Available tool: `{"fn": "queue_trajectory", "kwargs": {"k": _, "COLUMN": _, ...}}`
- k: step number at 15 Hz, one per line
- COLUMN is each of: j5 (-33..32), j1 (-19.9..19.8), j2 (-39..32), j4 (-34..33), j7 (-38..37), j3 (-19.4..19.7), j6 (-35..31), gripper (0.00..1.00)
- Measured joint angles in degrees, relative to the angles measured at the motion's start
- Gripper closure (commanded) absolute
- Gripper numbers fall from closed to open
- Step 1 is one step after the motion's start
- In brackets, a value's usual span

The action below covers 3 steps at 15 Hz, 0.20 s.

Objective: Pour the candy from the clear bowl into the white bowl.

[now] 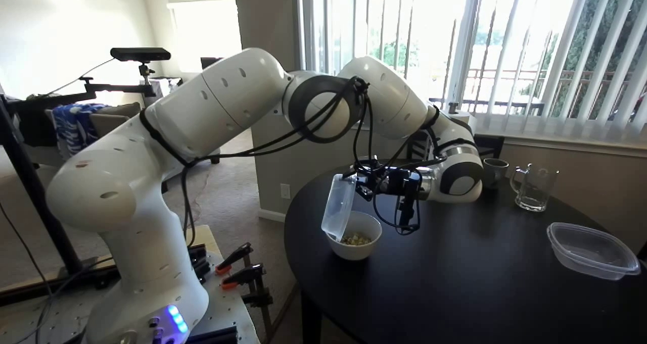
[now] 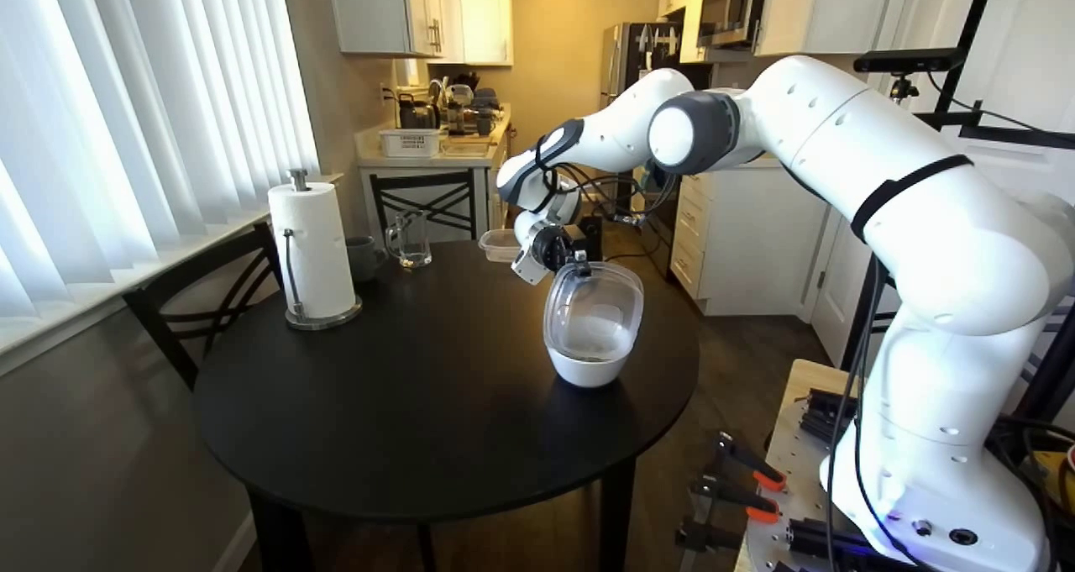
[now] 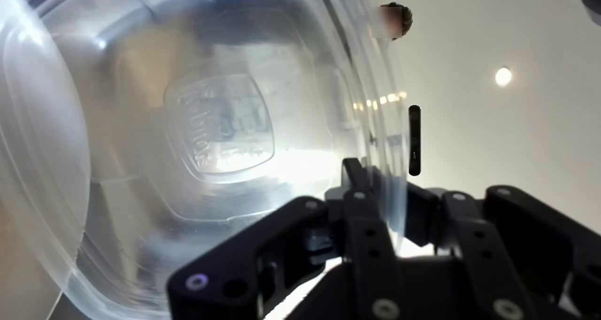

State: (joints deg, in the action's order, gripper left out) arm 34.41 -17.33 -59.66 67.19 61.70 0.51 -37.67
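My gripper [image 1: 352, 177] is shut on the rim of the clear bowl [image 1: 337, 207]. The clear bowl is tipped steeply, with its lower edge at the white bowl [image 1: 358, 251]. The candy [image 1: 356, 239] lies as a tan and greenish heap inside the white bowl. In an exterior view the clear bowl [image 2: 595, 307] leans over the white bowl [image 2: 588, 372], below my gripper [image 2: 581, 263]. In the wrist view the rim of the clear bowl [image 3: 225, 122] sits between my fingers [image 3: 382, 193]. No candy shows inside the clear bowl there.
The dark round table [image 1: 455, 283] also holds a clear rectangular container [image 1: 591, 253], a glass mug [image 1: 536, 187] and a grey cup [image 1: 494, 171]. A paper towel roll [image 2: 315, 249] stands on it by the window. The white bowl is near the table edge facing the robot base.
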Motion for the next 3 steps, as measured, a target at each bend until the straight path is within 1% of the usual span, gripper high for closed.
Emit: {"fn": "queue_trajectory", "kwargs": {"k": 3, "j5": 1.58, "j1": -0.31, "j2": -1.19, "j4": -1.65, "j7": -2.35, "j3": 0.00, "j6": 0.14, "gripper": 0.97}}
